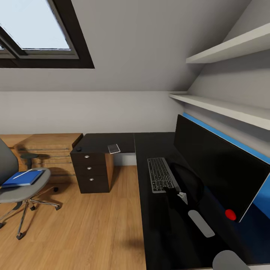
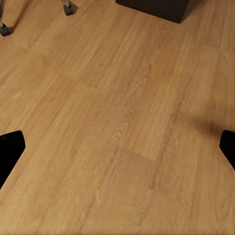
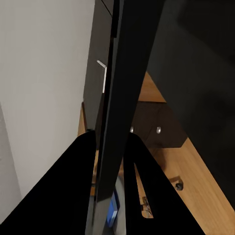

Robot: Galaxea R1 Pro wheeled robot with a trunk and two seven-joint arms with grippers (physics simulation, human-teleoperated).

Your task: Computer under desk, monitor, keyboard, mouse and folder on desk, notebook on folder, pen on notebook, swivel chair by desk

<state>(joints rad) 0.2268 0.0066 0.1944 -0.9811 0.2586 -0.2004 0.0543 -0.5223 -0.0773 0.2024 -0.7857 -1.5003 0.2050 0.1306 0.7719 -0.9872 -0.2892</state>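
The wide black flat-screen monitor (image 1: 221, 172) stands upright on the glossy black table (image 1: 157, 232) behind the slim black keyboard (image 1: 161, 174). The right gripper (image 3: 110, 161) fingers clench the keyboard's near end, holding it up over the table. The left gripper (image 2: 117, 147) fingers, spread and released, hang over the wood floor (image 2: 117, 98).

Attic home office: desk (image 1: 112, 140), skylight (image 1: 37, 30)

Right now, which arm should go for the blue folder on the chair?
Left. The left hand is open over the floor near the swivel chair wheels, and the folder lies on that side. The right hand grips the keyboard.
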